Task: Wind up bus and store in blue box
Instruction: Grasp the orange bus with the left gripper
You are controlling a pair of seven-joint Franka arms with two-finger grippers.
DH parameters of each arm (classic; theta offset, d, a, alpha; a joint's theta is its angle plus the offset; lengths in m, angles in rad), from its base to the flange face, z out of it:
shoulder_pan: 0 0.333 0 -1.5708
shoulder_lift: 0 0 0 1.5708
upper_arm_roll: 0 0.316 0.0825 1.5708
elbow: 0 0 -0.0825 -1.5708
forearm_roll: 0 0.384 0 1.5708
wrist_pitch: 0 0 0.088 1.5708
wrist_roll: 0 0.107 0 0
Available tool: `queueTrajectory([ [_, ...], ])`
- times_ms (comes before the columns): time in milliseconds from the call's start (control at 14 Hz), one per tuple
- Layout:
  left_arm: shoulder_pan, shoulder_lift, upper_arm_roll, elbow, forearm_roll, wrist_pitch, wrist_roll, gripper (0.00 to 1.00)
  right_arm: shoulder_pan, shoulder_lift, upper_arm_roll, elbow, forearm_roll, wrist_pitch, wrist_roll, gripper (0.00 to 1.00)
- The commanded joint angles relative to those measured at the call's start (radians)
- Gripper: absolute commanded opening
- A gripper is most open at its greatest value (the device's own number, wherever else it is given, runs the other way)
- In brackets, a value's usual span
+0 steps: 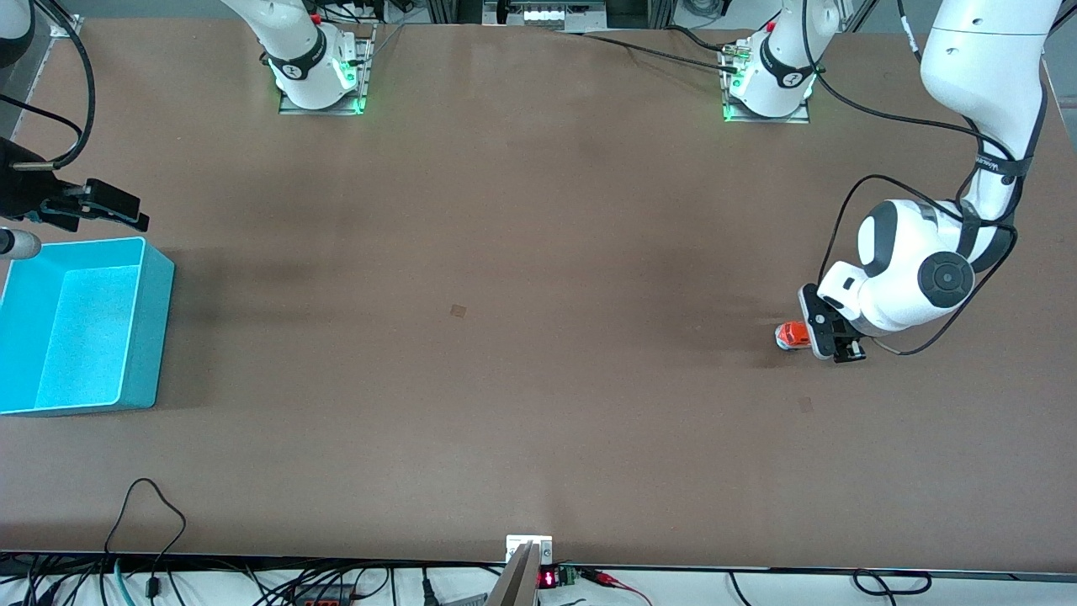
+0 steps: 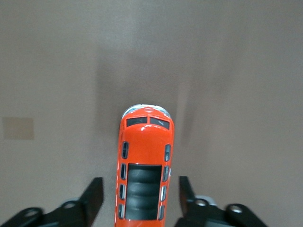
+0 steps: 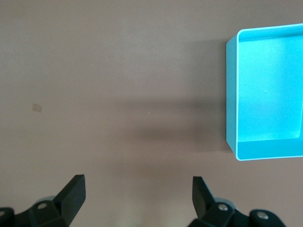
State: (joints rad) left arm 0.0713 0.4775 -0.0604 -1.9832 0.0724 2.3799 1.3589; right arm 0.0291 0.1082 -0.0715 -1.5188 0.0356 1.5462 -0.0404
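The small orange bus [image 1: 789, 335] stands on the table near the left arm's end, its black roof panel showing in the left wrist view [image 2: 144, 142]. My left gripper [image 1: 830, 339] is low over the bus's rear, open, with one finger on each side of the body [image 2: 140, 182] and a gap on both sides. The blue box [image 1: 160, 286] sits empty at the right arm's end. My right gripper [image 1: 133, 212] hangs open and empty above the table beside the box's end nearer the robots [image 3: 138, 182]; the box also shows in the right wrist view [image 3: 230, 94].
Small tan patches mark the brown table near its middle [image 1: 458, 310] and a little nearer the front camera than the bus [image 1: 805, 405]. Cables and a small fixture [image 1: 528, 551] line the table's front edge.
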Motion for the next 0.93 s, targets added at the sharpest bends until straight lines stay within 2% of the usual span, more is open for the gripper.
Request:
queueTrajectory([
  [0, -0.002, 0.012, -0.004, -0.002, 0.012, 0.027, 0.025, 0.43, -0.006, -0.007, 0.007, -0.012, -0.002, 0.011, 0.011, 1.0],
  [214, -0.005, 0.021, -0.004, -0.002, 0.012, 0.035, 0.025, 0.34, -0.006, 0.001, 0.007, -0.012, -0.003, 0.011, 0.008, 1.0],
  [571, -0.005, 0.027, -0.004, -0.002, 0.012, 0.033, 0.026, 0.33, -0.008, 0.034, 0.007, 0.026, 0.004, 0.02, 0.001, 1.0],
  [857, 0.025, 0.029, 0.001, 0.006, 0.01, 0.027, 0.12, 0.33, 0.003, 0.035, 0.012, 0.026, -0.005, 0.02, 0.011, 1.0],
])
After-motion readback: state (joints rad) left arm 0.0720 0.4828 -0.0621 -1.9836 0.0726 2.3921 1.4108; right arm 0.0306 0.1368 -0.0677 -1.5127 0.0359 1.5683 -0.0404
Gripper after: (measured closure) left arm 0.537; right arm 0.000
